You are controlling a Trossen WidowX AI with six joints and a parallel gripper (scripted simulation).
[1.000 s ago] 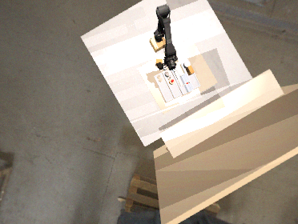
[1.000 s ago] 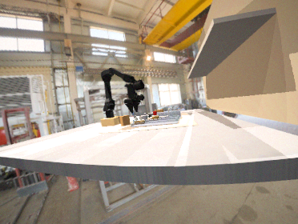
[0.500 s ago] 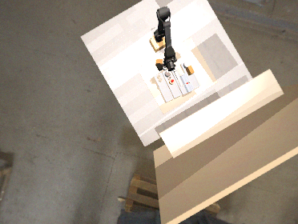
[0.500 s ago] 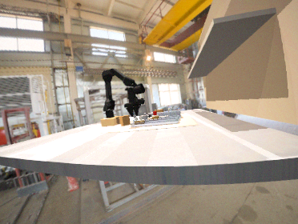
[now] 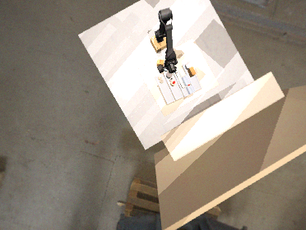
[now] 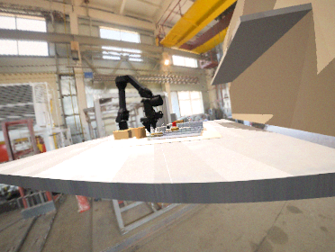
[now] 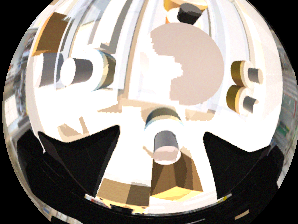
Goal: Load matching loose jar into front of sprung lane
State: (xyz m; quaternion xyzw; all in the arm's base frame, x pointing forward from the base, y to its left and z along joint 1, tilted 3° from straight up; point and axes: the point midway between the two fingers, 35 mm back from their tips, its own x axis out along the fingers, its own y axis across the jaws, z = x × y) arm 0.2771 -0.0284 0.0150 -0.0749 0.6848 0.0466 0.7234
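Observation:
My gripper [image 5: 169,74] [image 6: 151,124] [image 7: 164,133] is open and empty. It hangs over the near end of the grey lane rack [image 5: 179,93] [image 6: 189,130]. In the wrist view a small grey-topped jar [image 7: 164,140] stands right below, between the two dark fingers and apart from them. Farther along the rack a red-lidded jar [image 5: 173,83] stands in a lane, with a dark-topped jar [image 7: 189,12] just in front of it. A large pale round shape [image 7: 186,63] lies between them and me; I cannot tell what it is. Other loose jars lie to the left [image 7: 85,72] and to the right [image 7: 242,90].
The arm's base stands on a tan block [image 5: 155,43] [image 6: 128,133] behind the rack. A second red-marked piece [image 5: 188,84] sits in a lane on the rack's right. A big beige slab [image 5: 230,164] overhangs the table's near corner in the top view.

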